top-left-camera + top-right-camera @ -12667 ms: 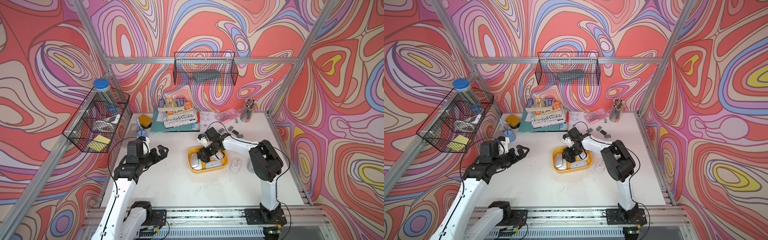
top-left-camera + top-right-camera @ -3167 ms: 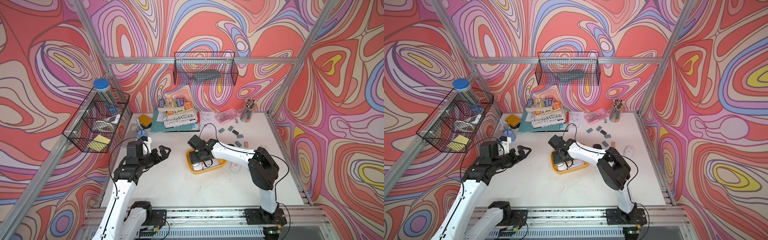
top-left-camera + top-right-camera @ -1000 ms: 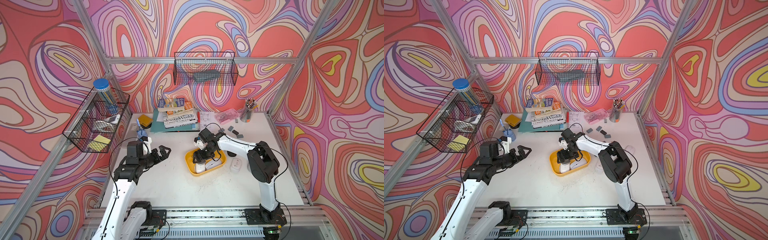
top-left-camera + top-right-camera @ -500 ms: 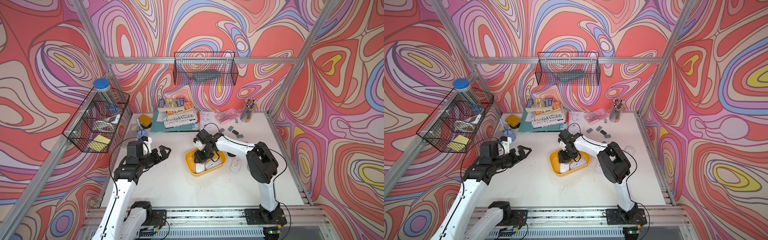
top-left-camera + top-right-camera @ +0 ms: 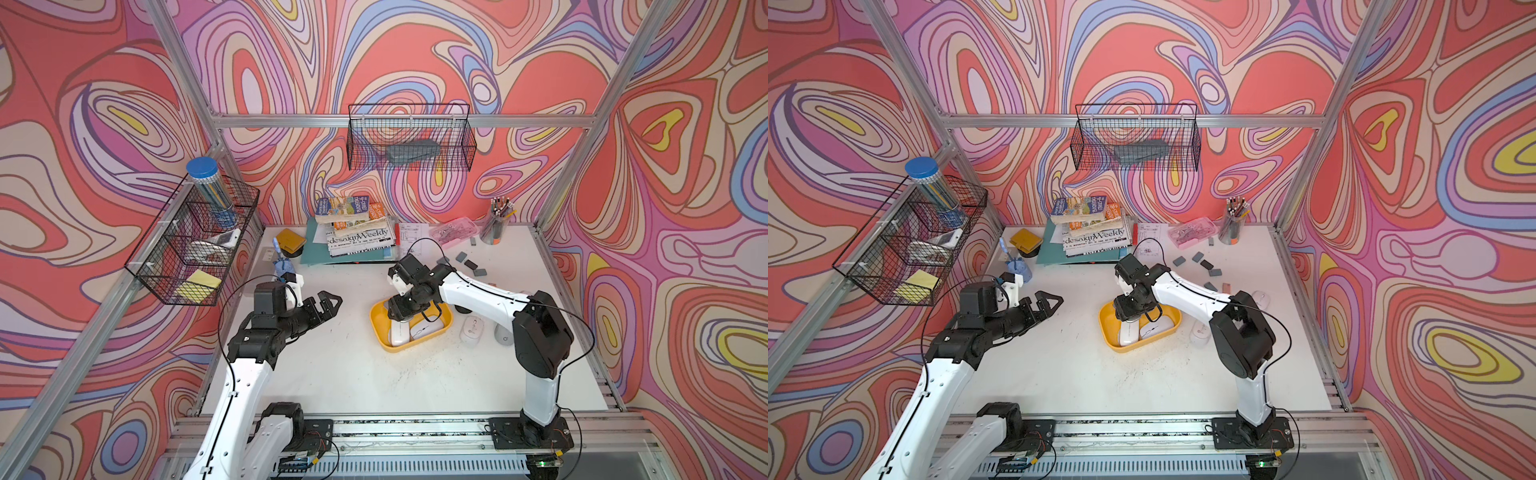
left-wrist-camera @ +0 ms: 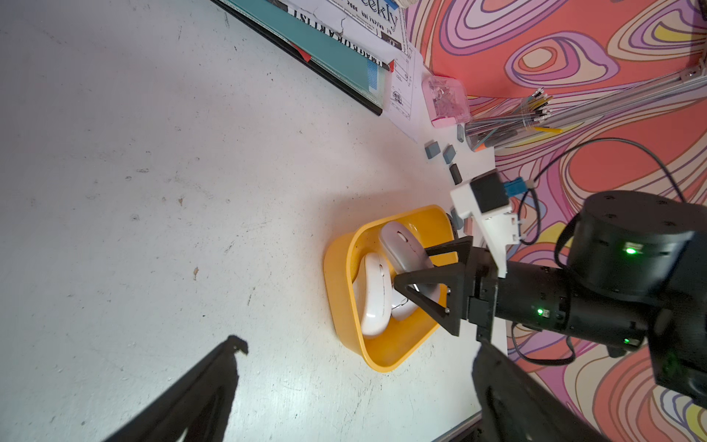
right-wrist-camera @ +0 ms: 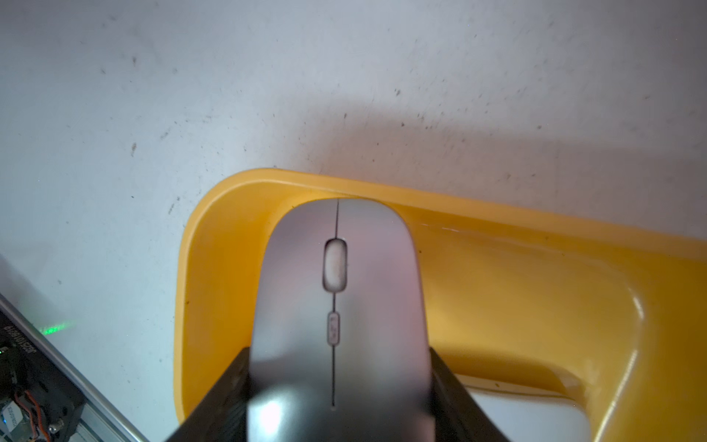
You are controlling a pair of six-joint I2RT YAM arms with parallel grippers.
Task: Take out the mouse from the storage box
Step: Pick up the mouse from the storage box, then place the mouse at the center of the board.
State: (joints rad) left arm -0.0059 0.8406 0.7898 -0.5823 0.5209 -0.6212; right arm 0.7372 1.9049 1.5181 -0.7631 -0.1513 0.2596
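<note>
The yellow storage box (image 5: 379, 332) (image 5: 1106, 328) (image 6: 336, 275) (image 7: 214, 214) sits mid-table. My right gripper (image 5: 401, 311) (image 5: 1129, 309) (image 6: 413, 266) (image 7: 338, 363) reaches down into its far-left end and is shut on a grey mouse (image 7: 336, 306) (image 6: 401, 245), one finger on each long side. The mouse's nose is close to the box wall. Two white mice (image 5: 399, 332) (image 5: 426, 330) lie beside it in the box. My left gripper (image 5: 332, 305) (image 5: 1054, 305) (image 6: 357, 350) hovers open and empty over the table, left of the box.
A white mouse (image 5: 473, 330) and another pale one (image 5: 505, 334) lie on the table right of the box. Grey erasers (image 5: 469, 262), a book stack (image 5: 357, 232), a pink case (image 5: 453, 230) and a pencil cup (image 5: 496, 224) stand behind. Wire baskets (image 5: 409, 139) (image 5: 195, 245) hang on the walls.
My right gripper has closed on the grey mouse and shifted slightly left inside the box. The left arm has not moved.
</note>
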